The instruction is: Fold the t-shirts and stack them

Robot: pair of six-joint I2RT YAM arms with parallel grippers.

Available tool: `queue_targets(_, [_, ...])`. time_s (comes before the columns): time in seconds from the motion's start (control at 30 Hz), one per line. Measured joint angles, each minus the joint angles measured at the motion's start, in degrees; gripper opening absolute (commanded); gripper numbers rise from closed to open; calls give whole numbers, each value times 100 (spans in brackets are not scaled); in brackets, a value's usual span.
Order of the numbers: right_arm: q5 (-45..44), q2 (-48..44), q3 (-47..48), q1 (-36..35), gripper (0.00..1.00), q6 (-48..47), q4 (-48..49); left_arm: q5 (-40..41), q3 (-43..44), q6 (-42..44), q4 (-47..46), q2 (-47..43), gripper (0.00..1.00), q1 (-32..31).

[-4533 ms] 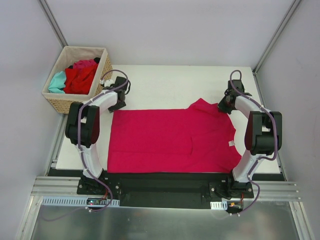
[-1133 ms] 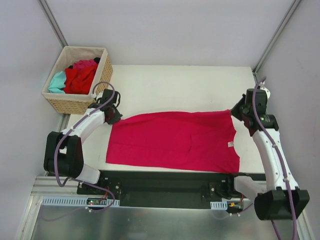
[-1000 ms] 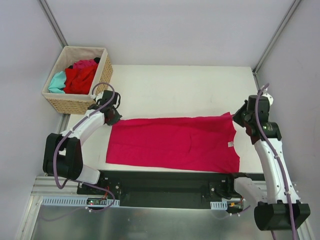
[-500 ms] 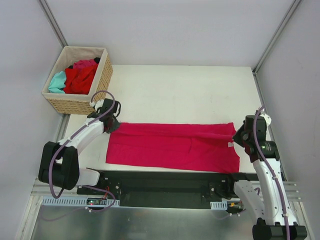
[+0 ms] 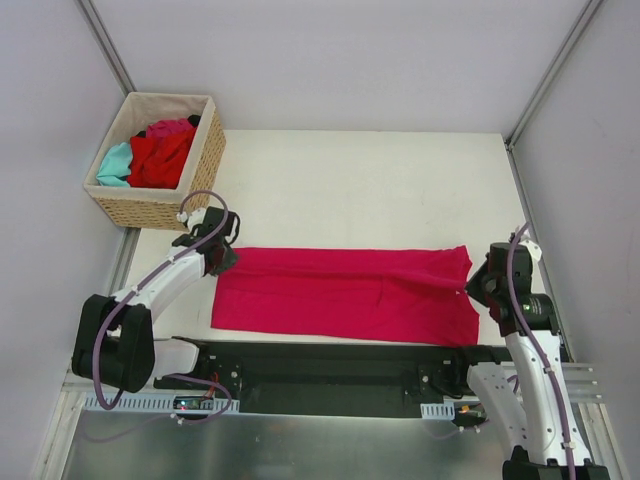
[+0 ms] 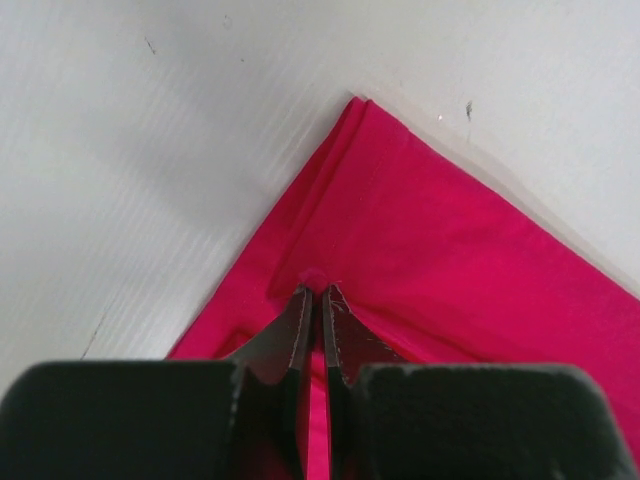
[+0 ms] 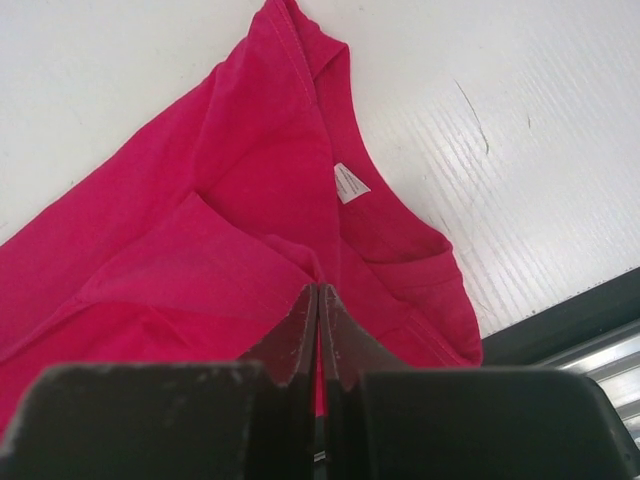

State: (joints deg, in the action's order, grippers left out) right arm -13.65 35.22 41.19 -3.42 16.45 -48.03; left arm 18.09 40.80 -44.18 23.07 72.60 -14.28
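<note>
Left gripper (image 5: 222, 258) and right gripper (image 5: 470, 287) are each pinching tight on the pink t-shirt (image 5: 345, 295), which is lying as a long strip low on the white table (image 5: 360, 180). Top view alone is showing the basket (image 5: 128, 208), upper left. Right wrist view is showing a small white label (image 7: 350, 182).

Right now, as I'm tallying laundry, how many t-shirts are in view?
5: a magenta-pink cloth t-shirt folded on the white table; a red t-shirt, a teal t-shirt, a pink t-shirt and a black t-shirt bunched in the tan wicker basket. Others may be hidden.
</note>
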Motion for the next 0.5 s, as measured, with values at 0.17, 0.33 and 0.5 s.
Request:
queue_targets(0.17, [20, -105, 0, -2, 1, 48, -118, 0, -114, -13, 11, -122, 3, -76])
queue_targets(0.33, [42, -203, -7, -22, 1, 122, -264, -2, -282, -57, 9, -555, 3, -116])
queue_targets(0.5, [87, -227, -7, -52, 45, 219, -411, -2, -422, -142, 20, -883, 9, -116])
